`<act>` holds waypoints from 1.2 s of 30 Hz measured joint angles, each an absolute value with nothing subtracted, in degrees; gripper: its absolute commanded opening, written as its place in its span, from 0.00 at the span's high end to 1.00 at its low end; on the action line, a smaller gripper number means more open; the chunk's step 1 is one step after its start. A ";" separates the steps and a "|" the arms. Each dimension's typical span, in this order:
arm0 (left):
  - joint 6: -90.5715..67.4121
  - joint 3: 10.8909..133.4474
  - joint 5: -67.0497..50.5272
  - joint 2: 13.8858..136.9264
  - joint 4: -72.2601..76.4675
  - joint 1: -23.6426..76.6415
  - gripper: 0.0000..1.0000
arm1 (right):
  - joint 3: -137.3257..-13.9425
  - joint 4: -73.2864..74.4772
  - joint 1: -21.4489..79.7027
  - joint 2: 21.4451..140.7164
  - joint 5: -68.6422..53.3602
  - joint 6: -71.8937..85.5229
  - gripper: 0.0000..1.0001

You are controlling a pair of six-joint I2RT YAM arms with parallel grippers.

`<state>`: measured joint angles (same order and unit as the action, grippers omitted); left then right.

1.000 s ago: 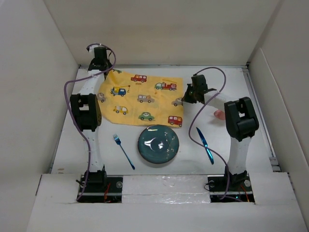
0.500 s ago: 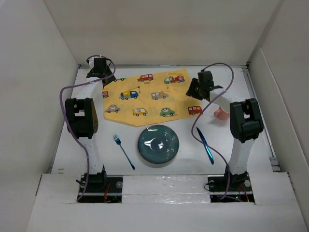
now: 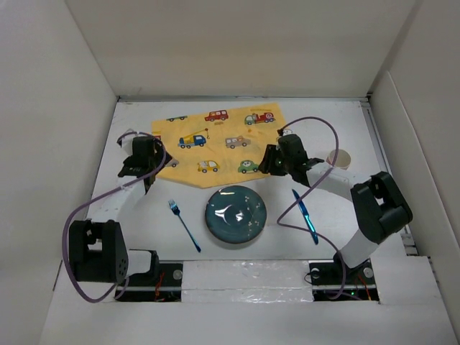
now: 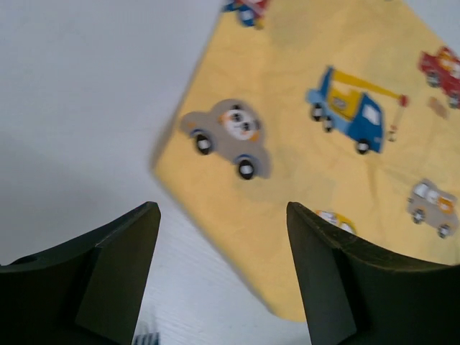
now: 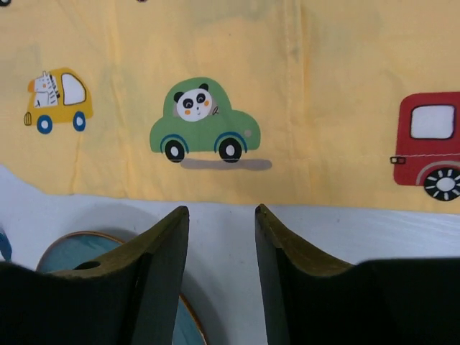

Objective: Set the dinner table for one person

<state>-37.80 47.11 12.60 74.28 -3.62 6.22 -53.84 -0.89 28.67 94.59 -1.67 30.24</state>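
Observation:
On the white dinner table [image 3: 359,129] a yellow car-printed cloth [image 3: 215,140] lies spread flat at the back. In front of it sits a teal plate [image 3: 236,215], with a blue fork [image 3: 185,226] to its left and a blue knife [image 3: 305,215] to its right. My left gripper [image 3: 136,164] hovers open and empty at the cloth's left corner [image 4: 323,108]; the fork's tines [image 4: 147,336] peek in below. My right gripper [image 3: 269,164] is open and empty over bare table [image 5: 338,230], just off the cloth's near edge [image 5: 237,86], with the plate's rim [image 5: 68,251] at lower left.
A small pale cup [image 3: 338,158] stands right of the cloth, close to the right arm's forearm. White walls enclose the table on the left, back and right. Purple cables loop off both arms.
Both grippers went from shut to open and let go of the cloth, which now lies flat farther right. Both arms drew back toward the near side, to the cloth's near edge.

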 measured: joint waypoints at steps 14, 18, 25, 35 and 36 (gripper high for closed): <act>-47.81 40.18 10.13 84.01 1.56 2.66 0.35 | -51.27 -3.55 23.70 94.19 -3.29 30.26 0.49; -48.62 41.85 10.11 87.94 3.95 2.68 0.66 | -51.27 -4.12 23.03 94.61 -4.01 30.28 0.46; -47.16 48.27 10.31 93.36 2.09 2.92 1.00 | -51.62 -4.71 22.41 99.29 -4.69 30.57 0.47; -35.75 68.36 11.38 80.82 -12.38 6.11 0.55 | -55.16 -6.79 20.99 103.59 -6.90 31.83 0.46; -34.09 71.26 11.90 80.99 -13.65 6.02 0.48 | -55.16 -7.03 20.84 103.68 -7.18 32.01 0.46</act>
